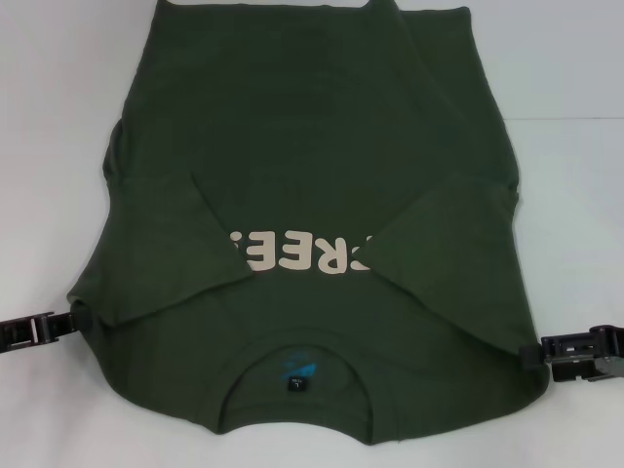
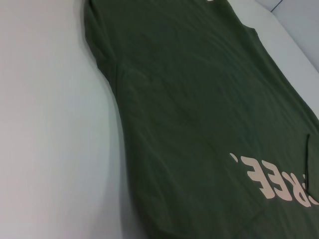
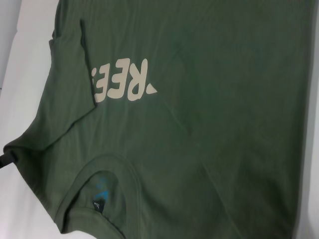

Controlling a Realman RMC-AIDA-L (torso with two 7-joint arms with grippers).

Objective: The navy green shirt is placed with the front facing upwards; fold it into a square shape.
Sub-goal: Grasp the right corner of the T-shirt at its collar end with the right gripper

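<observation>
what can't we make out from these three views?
- Full lettering on the navy green shirt: head view, both folded-in sleeves cover its ends.
- Hem: head view, small bits cut off by the top edge.
- Neck label text: too small in head and right wrist views.
- Left gripper and right gripper at the shoulder edges: fingertips meet the cloth, so whether they grip it is unclear; neither wrist view shows its own fingers.

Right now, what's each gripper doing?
Left gripper: at the shirt's left shoulder edge; grip cannot be told.
Right gripper: at its right shoulder edge; grip cannot be told.
</observation>
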